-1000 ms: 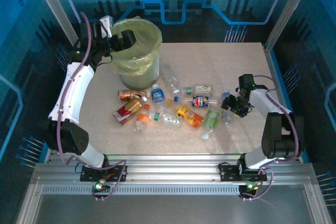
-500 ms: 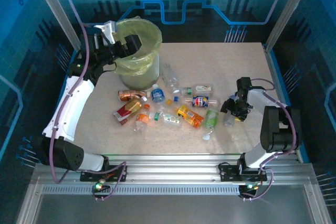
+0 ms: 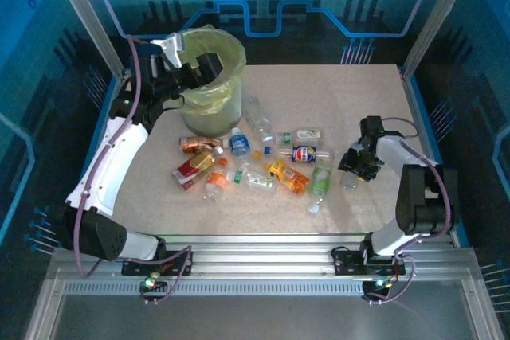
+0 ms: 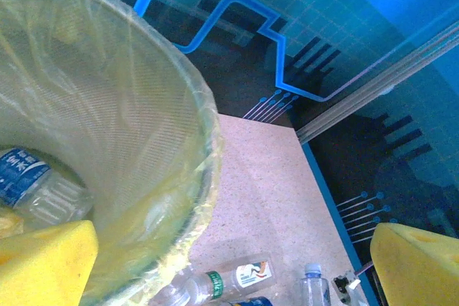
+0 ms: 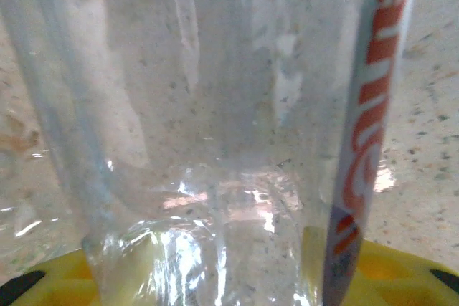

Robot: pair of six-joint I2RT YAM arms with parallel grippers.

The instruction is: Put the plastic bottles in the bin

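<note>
A clear plastic bottle (image 5: 215, 141) looms close, its red-lettered label (image 5: 366, 127) at three o'clock, yellow finger pads (image 5: 401, 270) at six o'clock, speckled table (image 5: 430, 69) behind.

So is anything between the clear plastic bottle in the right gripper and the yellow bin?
Loose plastic bottles litter the table between the gripped clear bottle and the yellow bin; the open left gripper hangs over it.

A speckled beige table (image 3: 351, 93) is carrying the bin (image 3: 209, 109) standing at its far left and plastic bottles (image 3: 285, 174) lying scattered across its middle
</note>
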